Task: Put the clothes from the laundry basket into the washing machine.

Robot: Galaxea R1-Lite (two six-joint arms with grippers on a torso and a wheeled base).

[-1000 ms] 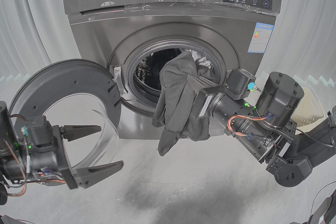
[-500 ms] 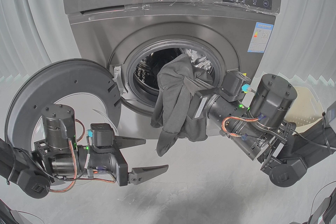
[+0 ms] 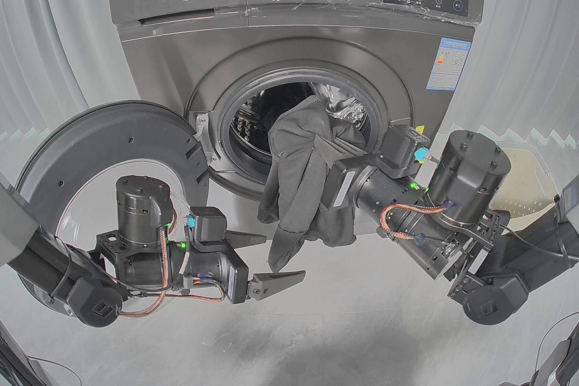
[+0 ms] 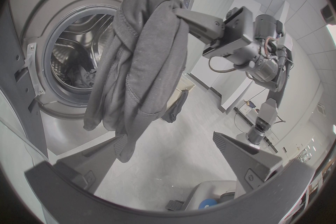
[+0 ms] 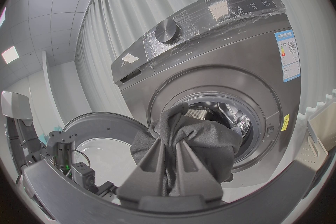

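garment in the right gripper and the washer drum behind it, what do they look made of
Garment: soft, matte dark grey knit, likely cotton jersey or fleece. It hangs in limp folds with stitched seams from the right gripper.
Drum: bright bare metal, probably stainless steel, going by its sharp, mirror-like reflections.

garment (image 3: 301, 164): dark grey, bunched, pinched in right tool (image 5: 170, 147), hanging limp before the drum (image 3: 256, 122) mouth, lower end dangling below the rim | washer (image 3: 289, 43): grey front-loader, door (image 3: 114, 146) swung wide open to the left, dark clothes (image 4: 78, 77) inside drum | basket (image 3: 534, 188): cream, perforated (partly hidden), right of washer
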